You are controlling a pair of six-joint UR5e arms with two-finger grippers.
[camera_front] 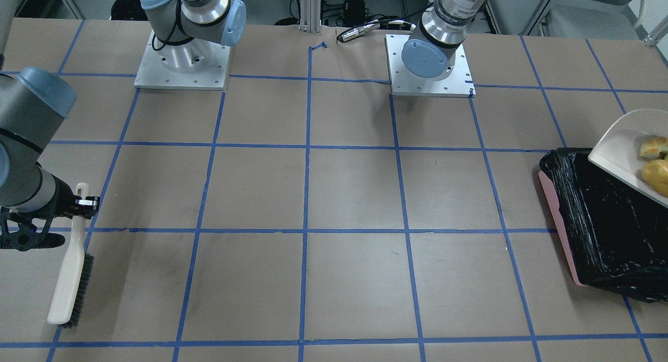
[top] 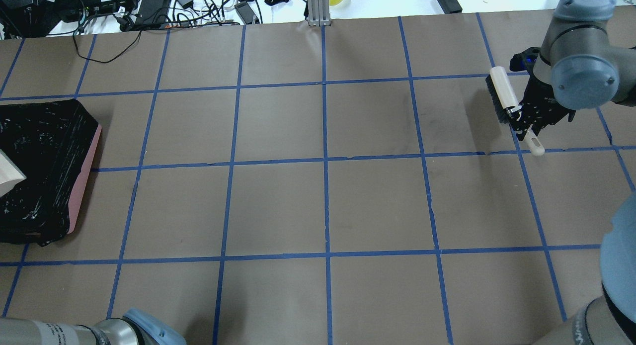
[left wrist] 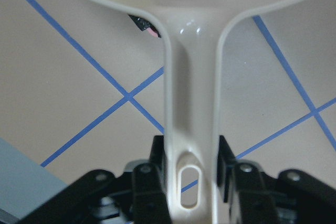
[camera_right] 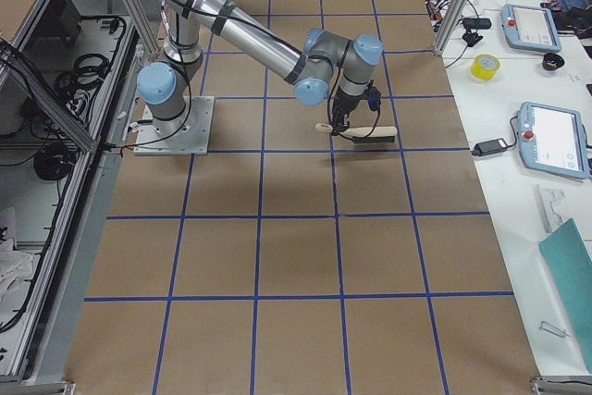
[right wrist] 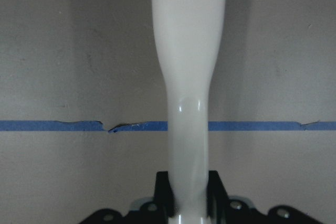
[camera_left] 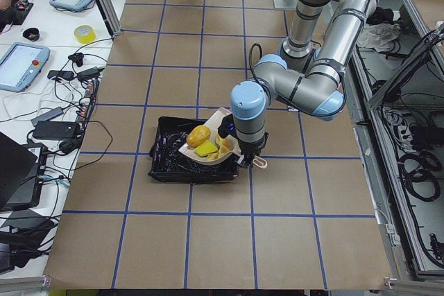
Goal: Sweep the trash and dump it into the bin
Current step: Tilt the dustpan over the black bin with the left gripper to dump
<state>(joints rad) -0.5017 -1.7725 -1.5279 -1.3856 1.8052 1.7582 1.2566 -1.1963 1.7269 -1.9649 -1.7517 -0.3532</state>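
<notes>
Left gripper [left wrist: 191,174]: both fingers [left wrist: 157,153] pressed on the sides of the dustpan handle, pinching it beside the hang hole at its end.
Dustpan [camera_left: 214,154]: cream-white, held over the bin at the centre of the left side view. In the front-facing view its scoop overlaps the bin's upper right corner at the frame's right edge. Contact with the liner: cannot tell.
Trash: all three pieces lie in the scoop. Golden-brown bun [camera_left: 199,134] is at the outer lip, the yellow sponge wedge [camera_left: 206,148] just beside it, and the croissant piece [camera_left: 223,145] nearer the handle.
Bin [camera_front: 595,221]: pink, lined with a crinkly black bag, on the table [camera_front: 355,195] at middle right of the front-facing view. No trash is visible on the exposed liner.
Right gripper [camera_front: 83,201]: fingers [right wrist: 164,192] closed on the brush handle, pinching it from both sides.
Brush [camera_front: 70,278]: cream back, dark bristles, lower left of the front-facing view, well apart from the bin. The bristle head points away from the robot base. Touching the table or just above it: cannot tell.
Surface: brown paper with a blue tape grid.
</notes>
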